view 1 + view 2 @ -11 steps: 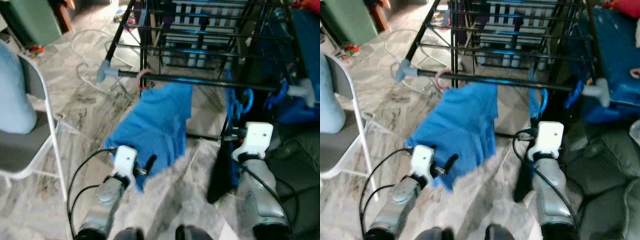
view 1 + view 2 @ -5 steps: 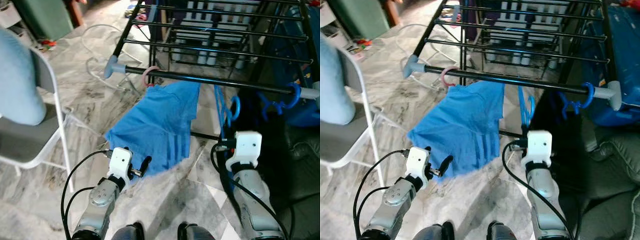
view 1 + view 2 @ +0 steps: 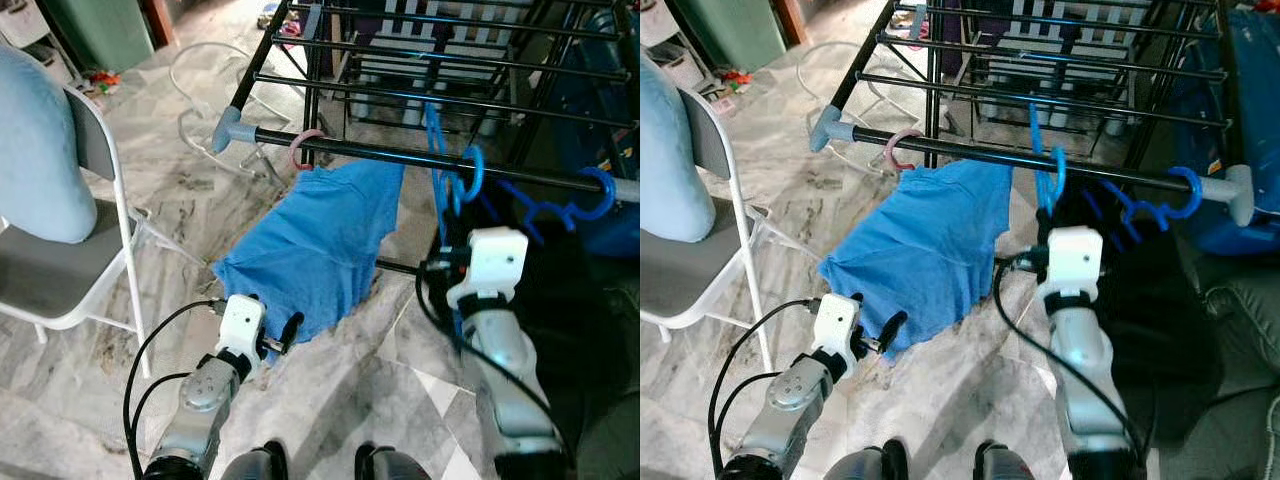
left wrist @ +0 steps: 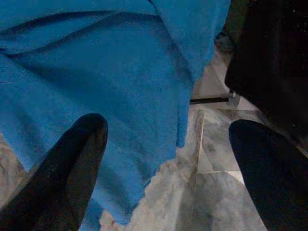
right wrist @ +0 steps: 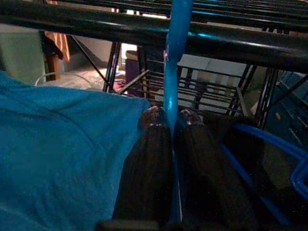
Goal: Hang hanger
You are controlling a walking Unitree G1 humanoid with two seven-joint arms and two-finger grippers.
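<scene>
Right end effector (image 5: 171, 118) raised just below the front rail (image 3: 400, 160) of the black drying rack (image 3: 1060, 60), fingers (image 5: 149, 159) pressed together on the stem of a blue hanger (image 5: 174, 53). The hanger rises straight up from between the fingertips; its hook (image 3: 470, 172) sits at the rail directly above the end effector, looped around or against it, exact contact hard to tell. Beyond the hook, farther along the rail on the end effector's right, one more blue hanger hook hangs near the grey end cap (image 3: 1238, 190). A dark garment (image 3: 1140, 300) hangs just beside the right arm. To the left of the right end effector, a blue cloth (image 3: 320, 250) hangs from a pink hanger hook (image 3: 303, 150) on the same rail. Left end effector (image 4: 168, 159) low, at the bottom hem of that cloth, fingers (image 4: 72, 163) spread wide apart and gripping nothing; the cloth's lower edge lies just ahead of them, marble floor (image 3: 180, 210) beneath. Well off to the left end effector's left stands a white folding chair (image 3: 90, 200) with a light blue cushion resting against its back.
</scene>
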